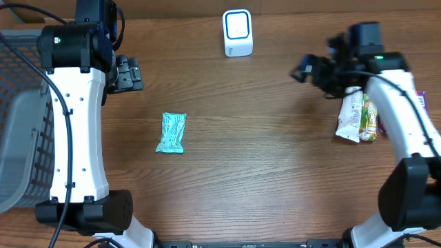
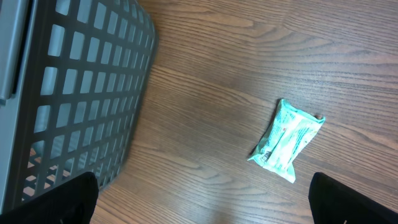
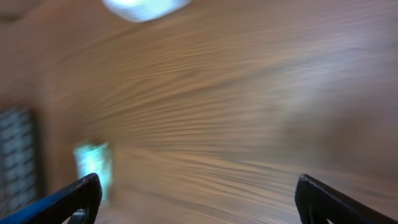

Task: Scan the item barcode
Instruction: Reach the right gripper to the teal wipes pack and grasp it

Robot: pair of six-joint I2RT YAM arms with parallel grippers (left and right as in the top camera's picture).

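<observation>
**Layout.** The barcode scanner (image 1: 238, 32) stands at the far centre of the tabletop (image 1: 275, 179), a position that either arm could probably reach to present an item. A teal packet (image 1: 171, 132) lies flat on the tabletop left of centre, apart from everything else and nearest the left arm. A small pile of packets (image 1: 357, 117) lies at the right edge, partly under the right arm. It is judged to be the stock of items for scanning. A grey mesh basket (image 1: 21, 117) occupies the left edge and is likely the receptacle for finished items.

**Left gripper** (image 2: 202, 190). The fingers are fully spread and hold nothing. It is positioned over bare wood between the basket and the teal packet.

**Right gripper** (image 3: 198, 186). The wrist view is blurred, but the fingers stand wide apart with nothing between them. In the overhead view it sits between the scanner and the pile, touching neither.
</observation>
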